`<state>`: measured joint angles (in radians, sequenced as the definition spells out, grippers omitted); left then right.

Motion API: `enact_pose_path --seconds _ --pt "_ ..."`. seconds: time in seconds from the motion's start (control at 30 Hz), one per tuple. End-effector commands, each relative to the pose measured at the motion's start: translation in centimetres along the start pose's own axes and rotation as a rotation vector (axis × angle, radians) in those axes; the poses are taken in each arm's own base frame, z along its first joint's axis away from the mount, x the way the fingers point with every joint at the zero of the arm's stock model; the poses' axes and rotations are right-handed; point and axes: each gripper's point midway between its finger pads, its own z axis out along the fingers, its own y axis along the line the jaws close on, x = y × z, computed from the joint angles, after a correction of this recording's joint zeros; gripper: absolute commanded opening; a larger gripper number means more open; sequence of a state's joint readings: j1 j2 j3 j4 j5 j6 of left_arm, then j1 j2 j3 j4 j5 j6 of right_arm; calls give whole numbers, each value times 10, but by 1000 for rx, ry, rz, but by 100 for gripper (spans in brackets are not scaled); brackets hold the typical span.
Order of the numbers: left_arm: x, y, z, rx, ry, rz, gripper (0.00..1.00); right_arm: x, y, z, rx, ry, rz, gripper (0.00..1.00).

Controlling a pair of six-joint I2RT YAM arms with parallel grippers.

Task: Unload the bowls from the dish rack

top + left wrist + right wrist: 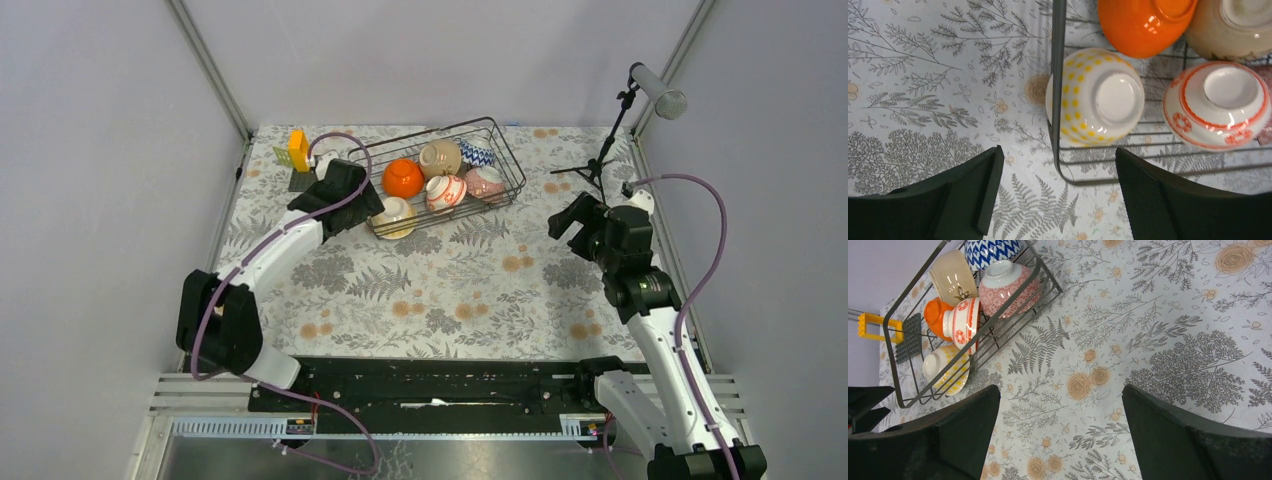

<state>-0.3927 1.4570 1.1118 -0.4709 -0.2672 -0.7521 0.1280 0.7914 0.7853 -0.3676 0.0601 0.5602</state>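
The black wire dish rack (510,155) stands at the back of the table with several bowls in it: orange (403,178), beige (440,158), blue-white zigzag (476,153), white with red lines (446,192), pink patterned (485,183), and a cream-white one with yellow dots (395,215) at the near-left corner. My left gripper (1058,195) hovers open at that corner. Its jaws straddle the rack's corner wire (1058,60) just short of the cream-white bowl (1095,97), which sits upside down against the wire. My right gripper (1060,430) hangs open over bare cloth, right of the rack.
A yellow block (298,150) and a dark grey plate (303,181) sit left of the rack, behind my left arm. A microphone stand (605,150) rises at the back right. Floral cloth covers the table between the rack and the arm bases.
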Motion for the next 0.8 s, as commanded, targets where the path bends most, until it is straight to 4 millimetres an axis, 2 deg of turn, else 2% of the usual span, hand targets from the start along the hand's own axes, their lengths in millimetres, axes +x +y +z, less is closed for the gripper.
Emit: enact_pose_path --seconds 0.0,0.2,0.3,0.5,0.77 --pt "-28 -4 13 -21 -62 -24 81 -18 22 -1 -69 -40 -8 100" --pt "-32 -1 29 -8 -47 -61 61 -19 21 8 -42 -28 -14 100" --pt "-29 1 35 -10 -35 -53 53 -22 26 14 -40 -10 10 100" --pt "-26 1 41 1 -24 -32 29 -15 38 32 -47 67 58 96" --pt "-17 1 48 18 13 18 18 -17 57 43 -96 96 22 95"
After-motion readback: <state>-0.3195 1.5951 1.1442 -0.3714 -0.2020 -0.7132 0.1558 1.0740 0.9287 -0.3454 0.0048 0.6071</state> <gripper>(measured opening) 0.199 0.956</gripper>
